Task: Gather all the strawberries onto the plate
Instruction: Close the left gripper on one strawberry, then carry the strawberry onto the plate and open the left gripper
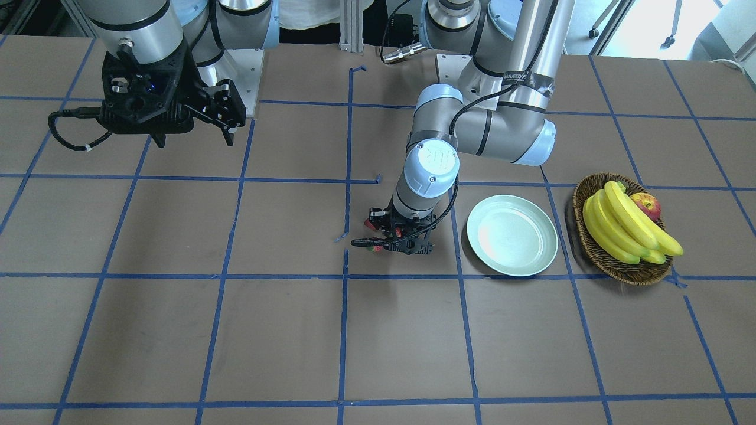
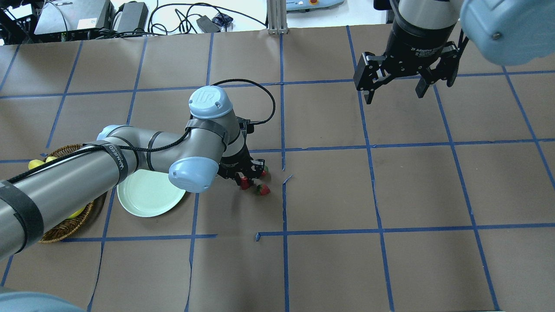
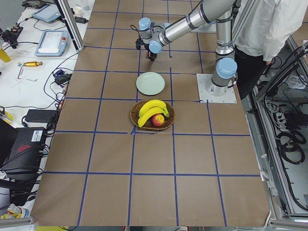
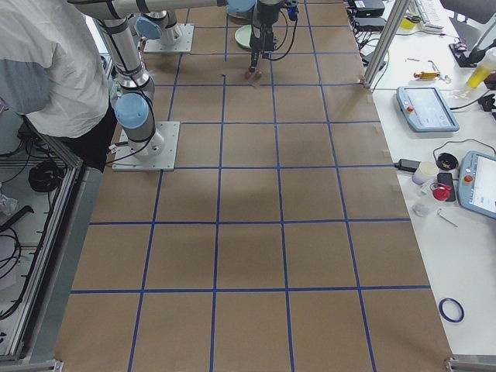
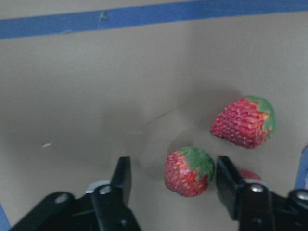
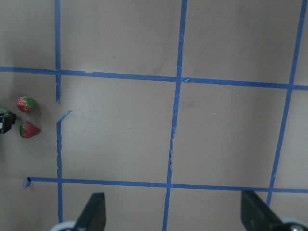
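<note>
Three small red strawberries lie close together on the brown table. In the left wrist view one strawberry (image 5: 188,171) sits between the fingers of my partly closed left gripper (image 5: 174,166), a second (image 5: 244,121) lies just beyond to the right, and a third (image 5: 250,174) peeks out behind the right finger. From overhead the left gripper (image 2: 247,173) is low over them (image 2: 262,189). The pale mint plate (image 2: 147,195) lies bare to its left, partly under the arm; it also shows in the front view (image 1: 512,235). My right gripper (image 2: 405,82) hangs open and empty, high and far off.
A wicker basket (image 1: 620,260) with bananas (image 1: 626,227) and a red-yellow apple (image 1: 647,205) stands just beyond the plate. Blue tape lines grid the brown table. A person stands behind the robot's base in the side views.
</note>
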### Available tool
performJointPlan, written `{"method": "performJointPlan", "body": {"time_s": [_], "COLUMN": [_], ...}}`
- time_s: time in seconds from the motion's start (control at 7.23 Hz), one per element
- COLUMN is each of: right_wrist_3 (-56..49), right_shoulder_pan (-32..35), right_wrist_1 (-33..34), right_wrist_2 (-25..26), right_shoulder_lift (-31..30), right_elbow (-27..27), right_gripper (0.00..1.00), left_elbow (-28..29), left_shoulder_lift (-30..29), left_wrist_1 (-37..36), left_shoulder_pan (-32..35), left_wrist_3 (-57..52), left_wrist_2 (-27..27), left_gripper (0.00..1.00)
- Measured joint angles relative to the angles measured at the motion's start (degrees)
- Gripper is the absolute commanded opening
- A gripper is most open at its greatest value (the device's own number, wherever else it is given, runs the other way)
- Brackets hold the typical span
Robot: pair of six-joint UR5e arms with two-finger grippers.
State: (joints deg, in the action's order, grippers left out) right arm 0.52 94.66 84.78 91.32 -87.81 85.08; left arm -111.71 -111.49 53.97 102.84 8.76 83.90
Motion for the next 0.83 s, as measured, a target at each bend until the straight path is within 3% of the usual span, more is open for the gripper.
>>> {"method": "performJointPlan", "body": {"time_s": [0.28,0.55,0.69,0.83], "right_wrist_3": [0.1,0.2,0.2,0.3], "right_shoulder_pan": [0.0,0.0,0.0,0.1], "right_wrist_1": [0.0,0.0,-0.1,-0.1], "right_wrist_2": [0.0,0.0,-0.1,-0.1], "right_shoulder_lift": [0.0,-0.1,-0.1,-0.1], "right_elbow": [0.0,0.0,0.0,0.0], "right_gripper": [1.00,1.00,1.00,1.00], "left_elbow": [2.8,4.5,4.5,3.6], "left_shoulder_lift": [1.8,3.9,5.3,6.3], "left_wrist_1": [2.1,7.5,10.2,11.7], "left_shoulder_pan": [-1.7,-8.9,-14.1,-18.4], "left_wrist_3": [-3.0,-10.1,-16.2,-21.4], "left_wrist_2": [5.2,10.2,10.9,11.1], "left_gripper": [0.05,0.05,0.14,0.57]}}
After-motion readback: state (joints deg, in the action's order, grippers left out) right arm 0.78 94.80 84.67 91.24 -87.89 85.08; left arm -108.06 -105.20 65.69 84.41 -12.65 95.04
